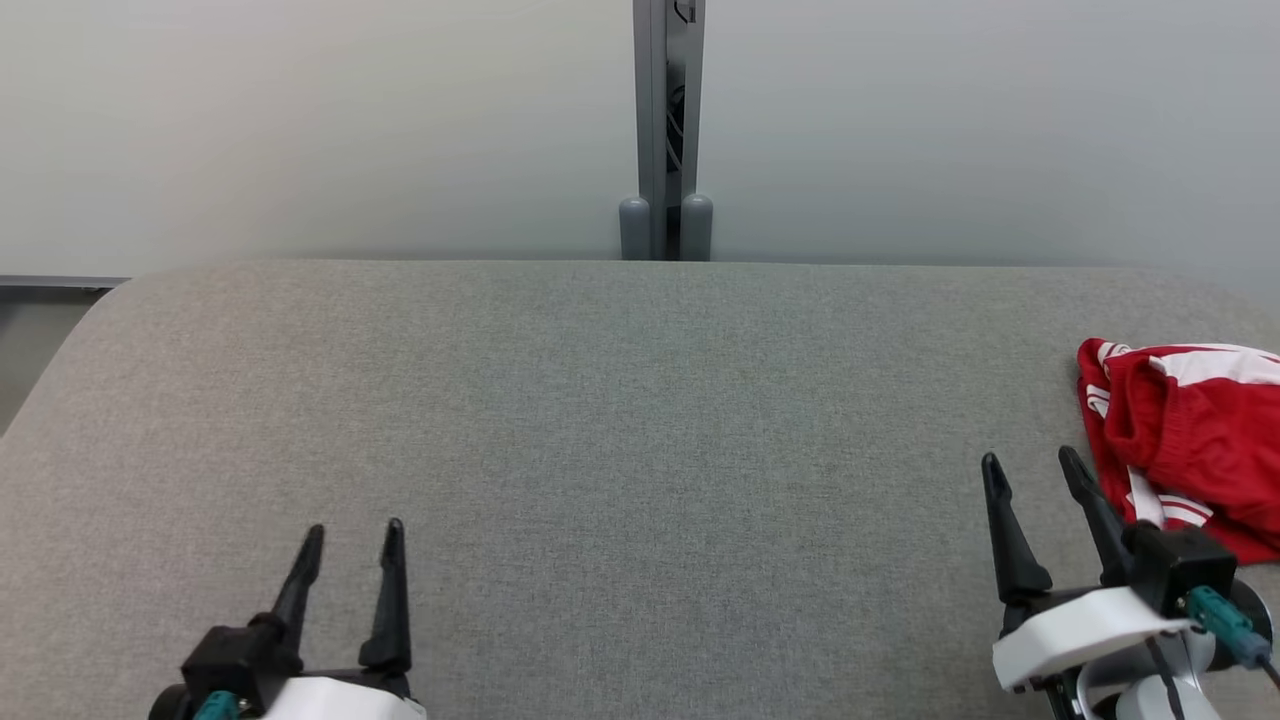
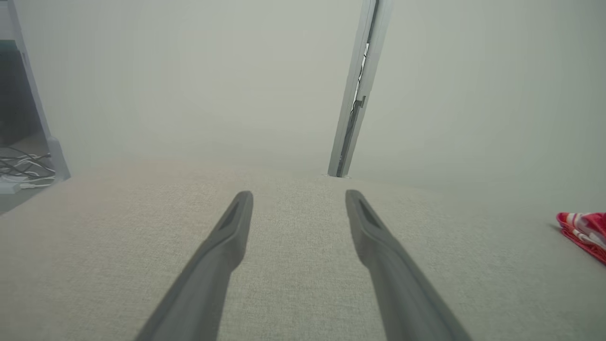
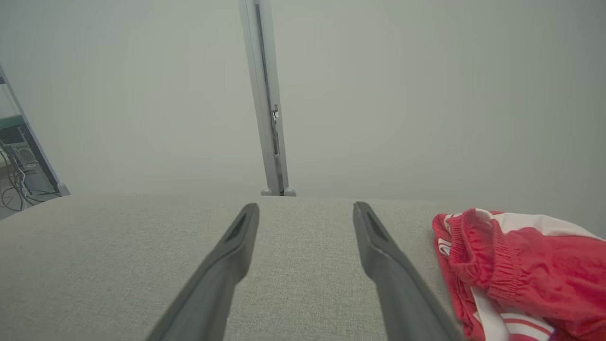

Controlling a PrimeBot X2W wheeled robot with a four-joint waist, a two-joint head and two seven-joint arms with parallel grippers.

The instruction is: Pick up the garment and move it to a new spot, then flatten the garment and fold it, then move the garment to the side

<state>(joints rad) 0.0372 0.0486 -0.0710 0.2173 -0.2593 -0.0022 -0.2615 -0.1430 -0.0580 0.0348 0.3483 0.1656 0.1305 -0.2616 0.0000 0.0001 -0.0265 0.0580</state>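
Red-and-white garment (image 1: pixel 1190 430) lies bunched at the surface's (image 1: pixel 640 420) right edge, just right of the right tool (image 1: pixel 1030 460), not btwn its jaws. Both tools wide open, empty. Left tool (image 1: pixel 355 527) sits well apart, nr front-left, so right arm's nearer.

The tabletop (image 1: pixel 600 420) has grey woven cloth, matt and slightly rough. The garment (image 1: pixel 1200 430) is smooth red cloth. The fingers (image 1: pixel 388 600) look matt plastic.
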